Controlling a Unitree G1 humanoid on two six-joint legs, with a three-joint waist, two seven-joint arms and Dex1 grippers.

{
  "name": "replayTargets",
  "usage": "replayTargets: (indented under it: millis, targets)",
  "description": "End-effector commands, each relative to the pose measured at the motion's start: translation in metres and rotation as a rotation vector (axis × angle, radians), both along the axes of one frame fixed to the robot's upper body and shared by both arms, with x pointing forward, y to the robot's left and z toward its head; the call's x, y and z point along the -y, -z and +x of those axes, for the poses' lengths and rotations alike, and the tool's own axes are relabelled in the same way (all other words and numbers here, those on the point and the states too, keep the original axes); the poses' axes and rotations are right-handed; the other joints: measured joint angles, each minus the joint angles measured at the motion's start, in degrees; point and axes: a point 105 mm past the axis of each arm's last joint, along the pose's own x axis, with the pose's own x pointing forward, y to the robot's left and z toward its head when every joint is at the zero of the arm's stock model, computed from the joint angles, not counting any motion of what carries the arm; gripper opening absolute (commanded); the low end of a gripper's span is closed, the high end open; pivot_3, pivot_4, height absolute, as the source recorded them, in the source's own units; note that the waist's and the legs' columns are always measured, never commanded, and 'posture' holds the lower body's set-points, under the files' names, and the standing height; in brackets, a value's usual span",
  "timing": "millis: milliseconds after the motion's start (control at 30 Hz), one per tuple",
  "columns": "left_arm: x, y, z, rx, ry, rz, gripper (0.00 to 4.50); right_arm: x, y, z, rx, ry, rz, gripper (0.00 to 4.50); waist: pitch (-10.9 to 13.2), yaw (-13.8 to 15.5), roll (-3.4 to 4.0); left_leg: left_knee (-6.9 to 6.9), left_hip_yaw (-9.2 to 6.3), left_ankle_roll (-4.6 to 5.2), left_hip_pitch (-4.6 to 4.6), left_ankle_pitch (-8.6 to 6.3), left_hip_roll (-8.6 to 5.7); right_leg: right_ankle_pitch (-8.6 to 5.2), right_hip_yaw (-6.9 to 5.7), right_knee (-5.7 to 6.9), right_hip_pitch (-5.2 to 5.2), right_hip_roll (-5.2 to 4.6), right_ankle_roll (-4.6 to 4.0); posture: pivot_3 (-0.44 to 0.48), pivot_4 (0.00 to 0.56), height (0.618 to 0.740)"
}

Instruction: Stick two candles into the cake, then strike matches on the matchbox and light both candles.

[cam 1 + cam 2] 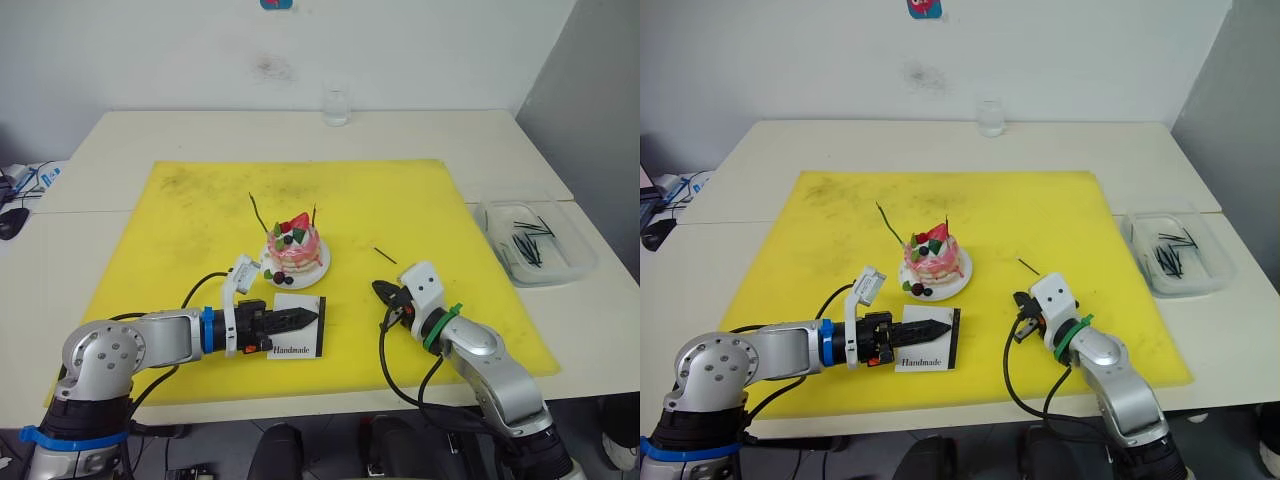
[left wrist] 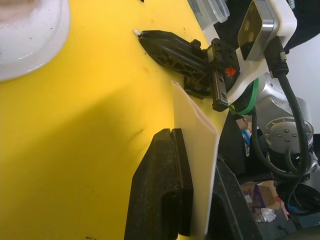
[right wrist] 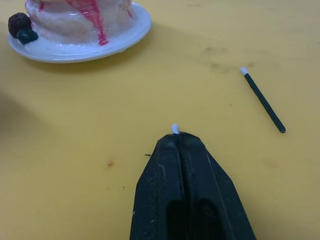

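Observation:
The pink cake (image 1: 294, 247) sits on its white plate (image 1: 318, 266) mid-mat. A green candle (image 1: 257, 212) leans out of its left side and a dark red candle (image 1: 314, 214) stands at its right. My left gripper (image 1: 305, 318) is shut on the white matchbox (image 1: 297, 340), which it holds by its edge just in front of the cake. My right gripper (image 3: 175, 137) is shut on a match; only its pale tip (image 3: 174, 128) pokes out, low over the mat right of the matchbox. A second match (image 3: 262, 100) lies loose on the mat beyond it.
A yellow mat (image 1: 180, 250) covers the table's middle. A clear tray (image 1: 535, 240) holding several dark matches stands at the right edge. A glass (image 1: 336, 103) stands at the back centre. Cables and small items lie at the far left.

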Motion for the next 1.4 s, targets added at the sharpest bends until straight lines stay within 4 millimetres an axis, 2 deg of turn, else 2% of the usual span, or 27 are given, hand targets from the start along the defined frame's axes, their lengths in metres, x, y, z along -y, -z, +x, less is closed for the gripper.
replayTargets:
  millis: [33, 233, 333, 467, 1167, 1400]
  targets:
    - [0.009, -0.016, 0.005, 0.068, 0.023, -0.052, 0.00, -0.003, -0.037, -0.005, 0.086, -0.090, 0.022, 0.03, 0.0, 0.0, 0.00, 0.01, 0.00, 0.00, -0.01, 0.00, 0.00, 0.00, 0.00, 0.00, 0.00, 0.00, 0.00, 0.000, 0.150, 0.740]
    - [0.026, -0.033, 0.016, 0.155, 0.038, -0.092, 0.00, -0.007, -0.090, -0.022, 0.224, -0.298, -0.082, 0.03, 0.0, 0.1, 0.00, 0.04, -0.02, 0.00, -0.01, 0.00, -0.08, 0.02, -0.01, 0.01, 0.03, 0.00, 0.04, 0.000, 0.150, 0.740]
    - [0.034, -0.037, 0.019, 0.187, 0.051, -0.099, 0.00, -0.009, -0.102, -0.031, 0.265, -0.377, -0.149, 0.03, 0.0, 0.1, -0.01, 0.03, -0.03, 0.00, -0.02, 0.00, -0.06, 0.02, -0.02, -0.02, 0.04, 0.03, 0.04, 0.000, 0.150, 0.740]
    - [0.042, -0.041, 0.026, 0.226, 0.054, -0.102, 0.00, -0.012, -0.099, -0.043, 0.263, -0.472, -0.248, 0.03, 0.0, 0.1, -0.02, 0.01, -0.05, 0.00, -0.03, 0.00, -0.05, 0.00, -0.02, -0.04, 0.04, 0.07, 0.03, 0.000, 0.150, 0.740]
    - [0.047, -0.044, 0.020, 0.242, 0.110, -0.115, 0.00, -0.018, -0.085, -0.036, 0.272, -0.445, -0.301, 0.03, 0.0, 0.0, -0.02, 0.04, -0.04, 0.00, -0.01, 0.00, -0.05, 0.00, -0.01, 0.00, 0.04, 0.07, 0.03, 0.000, 0.150, 0.740]
    - [0.052, -0.046, 0.020, 0.323, 0.121, -0.080, 0.00, -0.019, -0.078, -0.039, 0.243, -0.469, -0.326, 0.03, 0.0, 0.0, -0.02, 0.04, -0.04, 0.00, -0.01, 0.00, -0.05, 0.00, 0.00, 0.00, 0.04, 0.07, 0.03, 0.000, 0.150, 0.740]
